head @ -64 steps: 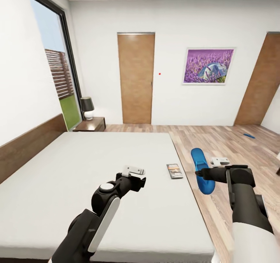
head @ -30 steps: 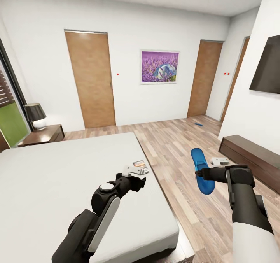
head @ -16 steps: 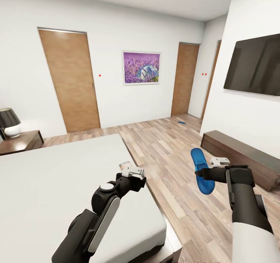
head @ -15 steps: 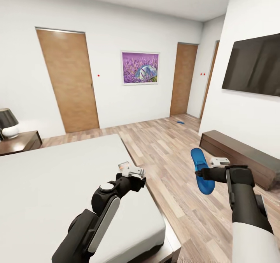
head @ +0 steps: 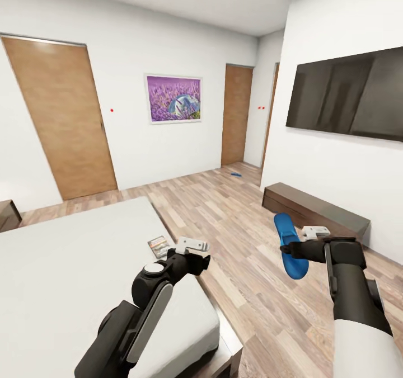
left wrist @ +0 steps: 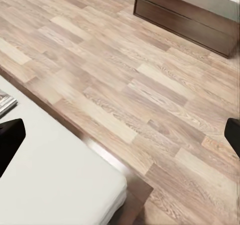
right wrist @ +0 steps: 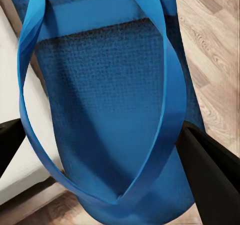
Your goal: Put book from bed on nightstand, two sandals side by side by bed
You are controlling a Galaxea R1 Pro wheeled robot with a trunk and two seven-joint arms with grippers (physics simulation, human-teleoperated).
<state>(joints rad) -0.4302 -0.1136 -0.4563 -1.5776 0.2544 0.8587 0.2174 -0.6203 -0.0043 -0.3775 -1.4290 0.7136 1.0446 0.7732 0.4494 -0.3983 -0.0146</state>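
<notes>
Sandal one [head: 291, 246] hangs in my right gripper [head: 286, 249], held edgewise above the wood floor [head: 246, 227]; the right wrist view shows its strap and sole [right wrist: 110, 110] between my jaws, which are closed on it. Sandal two [head: 235, 174] lies on the floor at 12 o'clock from me, well apart, near the far doorway. The book [head: 159, 246] lies on the bed [head: 67, 266] near its floor-side edge, just beyond my left gripper [head: 193, 247] at 11 o'clock. My left jaws stand wide apart and carry nothing; the left wrist view shows both tips at the frame edges over the mattress corner [left wrist: 55, 185].

Risks, as I judge them:
- The grip holds sandal one by a narrow part; a fast base turn could swing or drop it.
- The low cabinet [head: 313, 210] at 2 o'clock stands well beyond my right arm; a wide sweep could strike it only from closer by.
- A careless left arm could nudge the book off the bed.
</notes>
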